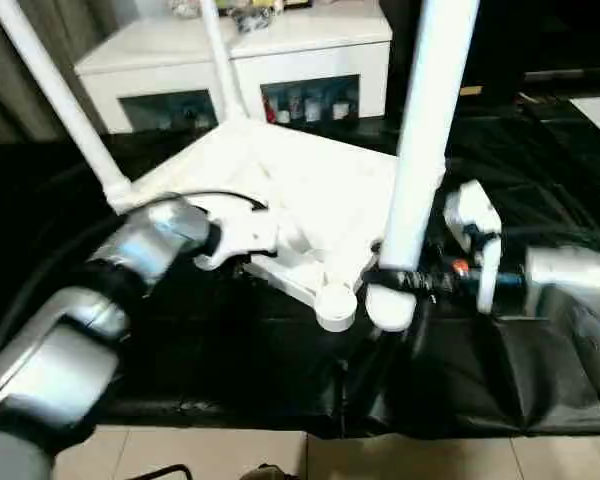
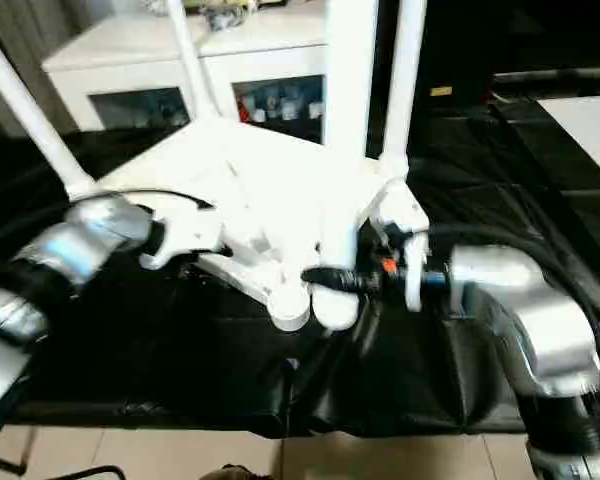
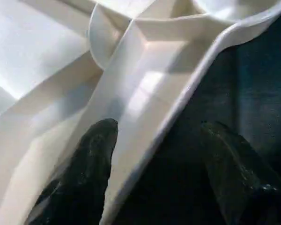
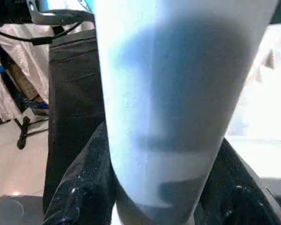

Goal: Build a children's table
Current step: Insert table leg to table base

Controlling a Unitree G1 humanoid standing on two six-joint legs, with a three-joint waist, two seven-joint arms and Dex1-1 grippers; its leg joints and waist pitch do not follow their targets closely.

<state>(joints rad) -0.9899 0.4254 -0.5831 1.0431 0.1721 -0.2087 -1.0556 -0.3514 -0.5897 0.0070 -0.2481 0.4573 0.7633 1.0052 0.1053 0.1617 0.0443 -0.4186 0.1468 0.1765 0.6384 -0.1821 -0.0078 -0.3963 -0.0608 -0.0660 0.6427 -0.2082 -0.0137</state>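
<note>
Left eye view: right pincer [image 1: 388, 277] is clamping the upright leg [image 1: 420, 150], lower centre, just right of the empty corner socket [image 1: 335, 303]; left pincer [image 3: 154, 164] is straddling the tabletop [image 1: 310, 190] rim, unclenched.

My head views are soft with motion blur, worst on my forearms. The white tabletop [image 1: 310, 190] glares brightly against the dark cloth [image 1: 230, 360] under it. Close up, the leg [image 4: 178, 103] looks bluish, shadowed and unfocused.

White tabletop [image 1: 310, 190] lies ribbed underside up on black sheet; 3 legs [image 1: 60, 100] upright in sockets, 4th leg [image 1: 420, 150] beside empty near-corner socket [image 1: 337, 303].
</note>
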